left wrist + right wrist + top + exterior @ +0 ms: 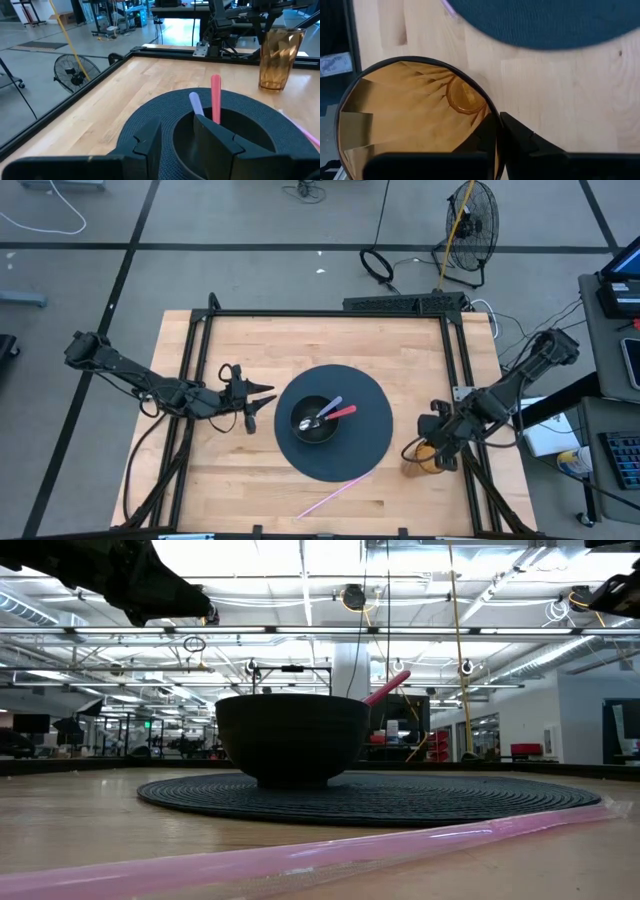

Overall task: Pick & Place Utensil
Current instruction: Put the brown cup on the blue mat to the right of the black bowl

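A black bowl (315, 420) stands on a dark round mat (372, 448) in the middle of the table. A red utensil (343, 412) and a lavender one (331, 405) lean on the bowl's rim with their handles sticking out. A long pink stick (335, 495) lies flat on the wood near the front edge. An amber faceted cup (424, 459) stands upright to the right of the mat, with my right gripper (497, 134) shut on it. My left gripper (262, 402) hovers open just left of the mat, holding nothing and pointing at the bowl (225, 135). My right gripper pinches the cup's wall at its rim (491, 111), on the side toward the table's far edge. One finger is inside the cup and the other finger (520, 135) is outside. The fingers come from above, slanting down. The cup stands upright with its base on the table.
Black frame rails (195, 370) run along the table's left, far and right sides. A power strip (405, 303) lies at the far edge, and a fan (470, 225) stands on the floor beyond. Bare wood shows left of the mat and along the front.
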Motion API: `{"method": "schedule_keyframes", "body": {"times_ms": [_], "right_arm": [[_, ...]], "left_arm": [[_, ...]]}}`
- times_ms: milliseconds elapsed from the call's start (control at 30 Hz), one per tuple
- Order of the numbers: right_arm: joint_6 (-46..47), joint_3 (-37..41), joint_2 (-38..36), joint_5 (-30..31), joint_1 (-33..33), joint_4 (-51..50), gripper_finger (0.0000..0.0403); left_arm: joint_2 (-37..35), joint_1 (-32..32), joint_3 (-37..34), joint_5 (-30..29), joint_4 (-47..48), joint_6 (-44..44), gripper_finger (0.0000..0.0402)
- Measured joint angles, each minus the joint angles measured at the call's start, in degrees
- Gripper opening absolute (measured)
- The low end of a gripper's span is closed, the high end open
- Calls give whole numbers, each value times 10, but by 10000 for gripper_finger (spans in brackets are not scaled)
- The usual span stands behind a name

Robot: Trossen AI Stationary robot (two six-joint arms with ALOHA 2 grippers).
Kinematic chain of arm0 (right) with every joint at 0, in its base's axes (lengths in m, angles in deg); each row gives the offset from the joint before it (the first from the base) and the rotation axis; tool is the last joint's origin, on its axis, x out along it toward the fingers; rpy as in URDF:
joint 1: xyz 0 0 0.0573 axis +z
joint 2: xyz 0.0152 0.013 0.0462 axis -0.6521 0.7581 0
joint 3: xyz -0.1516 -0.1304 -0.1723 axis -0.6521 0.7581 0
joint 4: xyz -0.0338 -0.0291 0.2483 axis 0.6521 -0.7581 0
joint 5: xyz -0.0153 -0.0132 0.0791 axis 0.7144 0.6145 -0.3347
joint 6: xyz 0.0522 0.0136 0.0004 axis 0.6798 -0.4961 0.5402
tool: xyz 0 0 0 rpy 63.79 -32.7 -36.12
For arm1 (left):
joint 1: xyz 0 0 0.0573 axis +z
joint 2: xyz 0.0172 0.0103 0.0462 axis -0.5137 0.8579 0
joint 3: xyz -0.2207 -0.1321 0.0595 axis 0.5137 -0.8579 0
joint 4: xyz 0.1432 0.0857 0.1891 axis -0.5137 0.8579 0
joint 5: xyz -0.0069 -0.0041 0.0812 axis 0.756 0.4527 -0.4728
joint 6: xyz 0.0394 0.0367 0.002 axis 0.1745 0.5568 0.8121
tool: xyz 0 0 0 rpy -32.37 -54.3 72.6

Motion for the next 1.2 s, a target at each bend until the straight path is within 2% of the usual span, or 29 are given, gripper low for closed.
{"method": "schedule_keyframes", "body": {"times_ms": [200, 400, 733, 900, 1200], "right_arm": [[-61, -4, -1, -4, -43, 27, 7], [-136, -42, -1, -2, -97, 27, 7], [-277, -105, 3, -21, -236, 23, 8], [-339, -130, 33, -37, -301, 10, 8], [-435, -150, 125, -107, -394, 10, 8]], "left_arm": [[0, 0, 0, 0, 0, 6, 122], [0, 0, 0, 0, 5, 10, 122], [0, 0, 0, 0, 17, 12, 122], [0, 0, 0, 0, 19, 12, 122], [0, 0, 0, 0, 23, 11, 122]]}}
